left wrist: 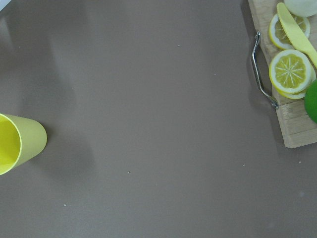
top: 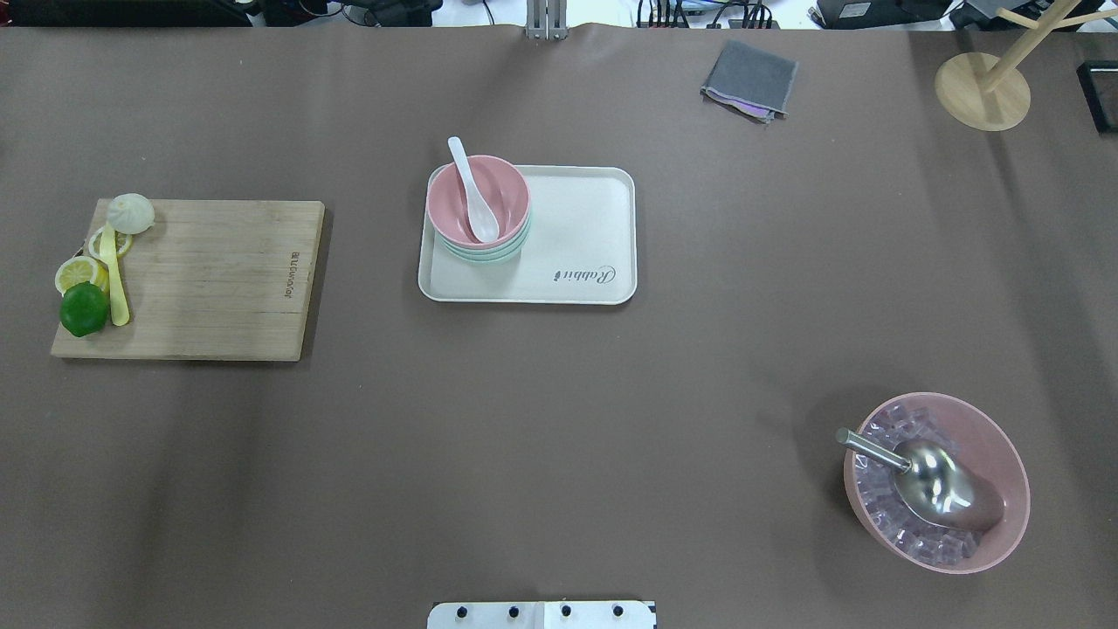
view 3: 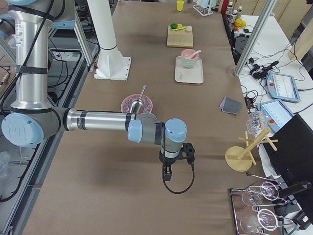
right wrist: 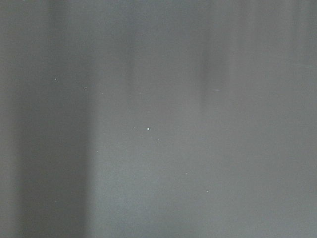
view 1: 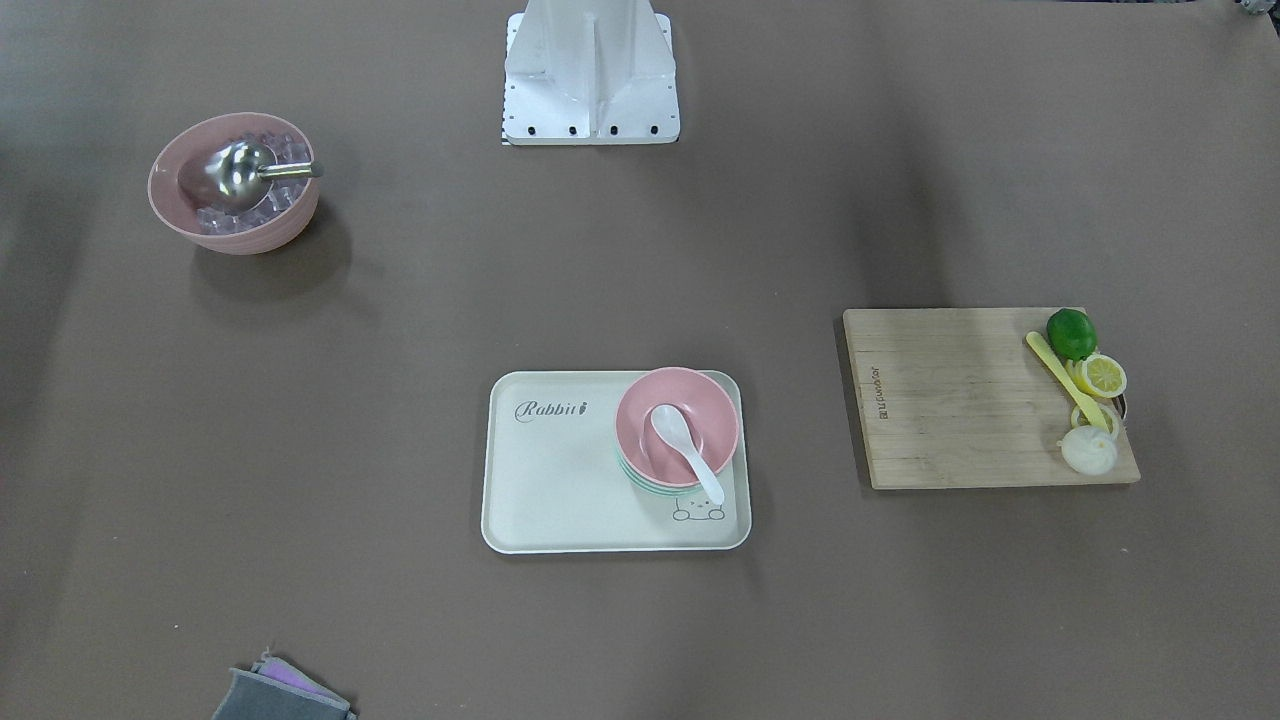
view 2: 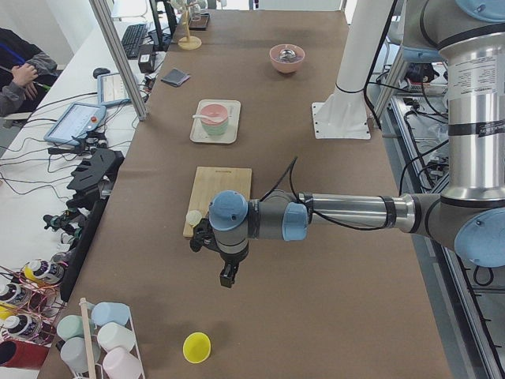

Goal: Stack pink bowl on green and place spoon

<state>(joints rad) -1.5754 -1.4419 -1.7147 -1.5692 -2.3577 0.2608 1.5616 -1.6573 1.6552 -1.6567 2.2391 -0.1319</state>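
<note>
The pink bowl (view 1: pixel 702 404) sits nested on top of the green stack (view 1: pixel 640 479), at one end of a cream tray (view 1: pixel 560 480) in mid-table. The white spoon (view 1: pixel 686 451) lies inside the pink bowl with its handle over the rim. The same stack shows in the overhead view: the pink bowl (top: pixel 507 188), the green bowls (top: pixel 489 254) and the spoon (top: pixel 472 194). My left gripper (view 2: pixel 227 278) hangs beyond the cutting board's end, far from the tray. My right gripper (view 3: pixel 167 176) hangs near the table's other end. Both show only in side views, so I cannot tell whether they are open or shut.
A wooden cutting board (top: pixel 210 279) holds a lime (top: pixel 84 308), lemon slices, a yellow utensil (top: pixel 113 284) and a white bun. A larger pink bowl (top: pixel 1004 454) holds ice and a metal scoop. A grey cloth (top: pixel 749 80), a wooden stand (top: pixel 982 91) and a yellow cup (left wrist: pixel 17 144) lie at the edges.
</note>
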